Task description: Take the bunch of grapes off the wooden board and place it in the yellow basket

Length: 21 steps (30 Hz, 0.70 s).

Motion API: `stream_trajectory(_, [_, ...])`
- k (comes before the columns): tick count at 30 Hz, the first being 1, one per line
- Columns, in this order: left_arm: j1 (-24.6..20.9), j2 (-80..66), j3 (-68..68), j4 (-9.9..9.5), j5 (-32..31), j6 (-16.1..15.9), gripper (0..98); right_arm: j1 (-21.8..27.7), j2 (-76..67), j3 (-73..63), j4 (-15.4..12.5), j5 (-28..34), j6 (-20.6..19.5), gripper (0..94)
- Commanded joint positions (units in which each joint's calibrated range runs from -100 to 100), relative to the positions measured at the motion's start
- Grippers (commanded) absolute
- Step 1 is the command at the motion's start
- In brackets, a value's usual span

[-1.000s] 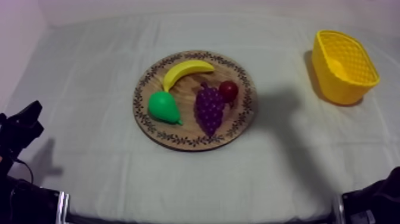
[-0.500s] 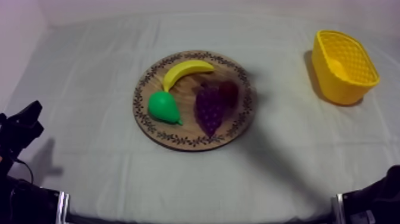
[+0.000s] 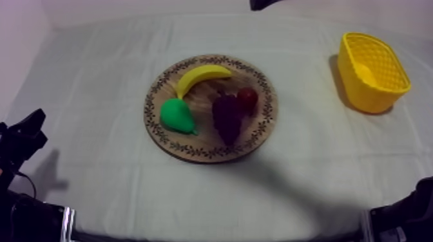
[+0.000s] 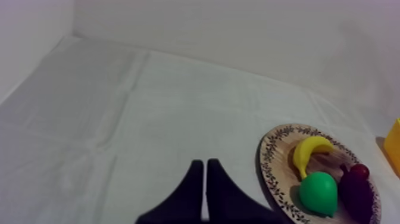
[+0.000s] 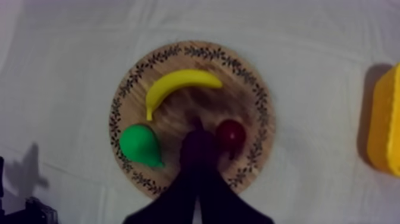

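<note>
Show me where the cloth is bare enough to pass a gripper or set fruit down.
Bare cloth lies between the wooden board and the yellow basket, on the board's pear side, and along its near side. Crowded: the board's basket-side half, where the bunch of grapes sits against the small red fruit, with the pear close beside and the banana behind.
</note>
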<state>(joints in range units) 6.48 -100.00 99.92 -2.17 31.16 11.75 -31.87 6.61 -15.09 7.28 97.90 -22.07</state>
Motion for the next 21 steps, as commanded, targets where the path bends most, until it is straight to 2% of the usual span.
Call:
stream_trajectory(1, [0.00,0.00,-0.03,0.00,-0.03,0.00,0.1,-0.50,1.49,0.32,0.01,0.36,-1.64,0.3])
stream_trajectory(11, [0.00,0.00,-0.03,0.00,-0.03,0.00,0.1,-1.62,6.11,2.54,-0.71,0.63,-3.94,2.1])
stream_trajectory(15, [0.00,0.00,-0.03,0.00,-0.03,0.00,0.1,-1.77,6.57,3.38,-1.57,0.64,-4.08,7.5])
stream_trajectory(16, [0.00,0.00,-0.03,0.00,-0.03,0.00,0.1,-1.78,6.61,3.57,-1.78,0.65,-4.14,12.9])
stream_trajectory(17, [0.00,0.00,-0.03,0.00,-0.03,0.00,0.1,-1.80,6.64,3.81,-2.01,0.65,-4.19,23.9])
stream_trajectory(19, [0.00,0.00,-0.03,0.00,-0.03,0.00,0.1,-1.81,6.68,4.58,-2.64,0.65,-4.31,55.8])
stream_trajectory(21, [0.00,0.00,-0.03,0.00,-0.03,0.00,0.1,-1.82,6.72,5.27,-3.19,0.65,-4.47,74.6])
